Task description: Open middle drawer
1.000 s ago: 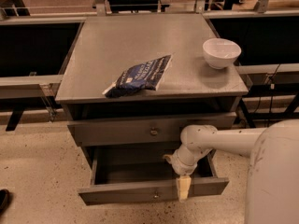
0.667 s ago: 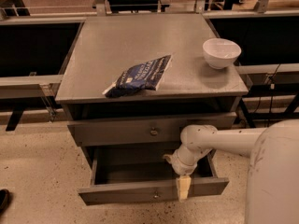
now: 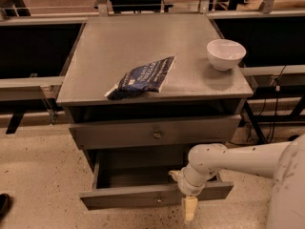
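The middle drawer point(image 3: 125, 197) is a grey flat-fronted drawer, pulled out well past the cabinet, with its shallow grey interior point(image 3: 136, 171) showing empty. Its small knob point(image 3: 159, 200) sits at the centre of the front. My gripper point(image 3: 189, 212) hangs at the end of the white arm point(image 3: 238, 159), right of the knob. It points down over the drawer's front edge, with a pale fingertip below the front.
Another grey drawer front point(image 3: 114, 133) with a round knob point(image 3: 157, 134) is above the open drawer. A dark blue snack bag point(image 3: 143, 78) and a white bowl point(image 3: 225, 54) are on the grey cabinet top point(image 3: 138, 35). Dark benches flank the cabinet. The floor is speckled.
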{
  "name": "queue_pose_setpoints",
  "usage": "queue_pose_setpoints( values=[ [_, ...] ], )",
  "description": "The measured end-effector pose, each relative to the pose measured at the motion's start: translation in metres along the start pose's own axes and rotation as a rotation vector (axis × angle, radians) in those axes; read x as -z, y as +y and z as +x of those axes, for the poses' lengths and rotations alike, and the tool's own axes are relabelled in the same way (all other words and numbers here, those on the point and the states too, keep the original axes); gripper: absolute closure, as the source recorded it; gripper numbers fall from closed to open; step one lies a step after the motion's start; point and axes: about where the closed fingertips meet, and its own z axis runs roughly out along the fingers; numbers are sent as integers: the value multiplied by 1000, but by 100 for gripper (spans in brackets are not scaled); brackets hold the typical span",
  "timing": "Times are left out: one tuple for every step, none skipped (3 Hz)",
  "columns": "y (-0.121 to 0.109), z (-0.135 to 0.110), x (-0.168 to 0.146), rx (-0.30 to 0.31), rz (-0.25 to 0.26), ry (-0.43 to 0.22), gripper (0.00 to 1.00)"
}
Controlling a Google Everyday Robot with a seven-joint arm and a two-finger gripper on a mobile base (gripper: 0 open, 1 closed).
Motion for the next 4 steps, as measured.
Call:
queue_pose_setpoints(
  values=[
    [4,9,-10,-28,-17,-59,17],
    [7,12,-15,-40,-31,-91,40],
    [10,10,-16,-33,-41,-97,63],
    [11,8,-15,-23,-48,-97,84]
  ],
)
